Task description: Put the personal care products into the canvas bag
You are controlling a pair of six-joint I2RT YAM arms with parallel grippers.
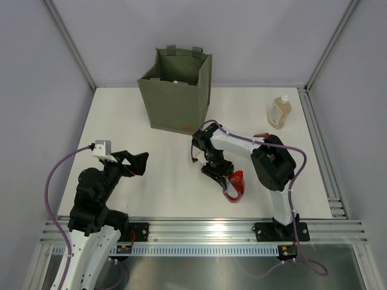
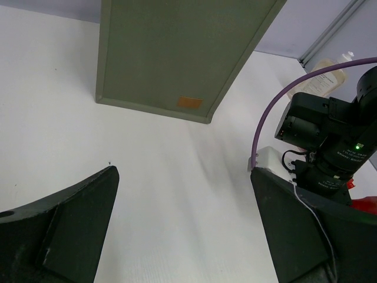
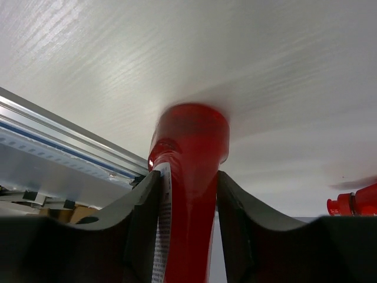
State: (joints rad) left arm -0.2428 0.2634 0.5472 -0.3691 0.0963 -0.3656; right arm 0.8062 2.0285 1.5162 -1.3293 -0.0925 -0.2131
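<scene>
Jaws of the right gripper (image 3: pixel 188 174) are opening around the red bottle (image 3: pixel 191 132), one finger on each side of it. Bottle sits low over the table (image 1: pixel 163 193), near the near edge, right of centre. Wrist view cannot show if it is lifted or touching the surface. Jaws of the left gripper (image 1: pixel 134 161) stand wide apart with nothing between them, hovering over the near-left part of the table.

Step in hand, as a judgement: grasp of the red bottle, transport not yet begun. Bag (image 1: pixel 172 106) stands upright at the far edge, about mid-table, mouth open. Next move calls for gripping and lifting the bottle high enough to clear the bag's rim and handles, carrying it far and left, then releasing over the opening. Grip would be off-centre on a long bottle, so it may swing or slip.

Amber bottle (image 1: pixel 279 112) stands near the far-right corner, not yet bagged. Small red part (image 1: pixel 261 134) shows behind the right arm, mostly hidden. Could be a cap or another bottle, cannot tell.

Bag interior is mostly hidden. A pale spot shows inside, not identifiable. Lower part of the red bottle is cut off in the wrist view and its label is unreadable.
</scene>
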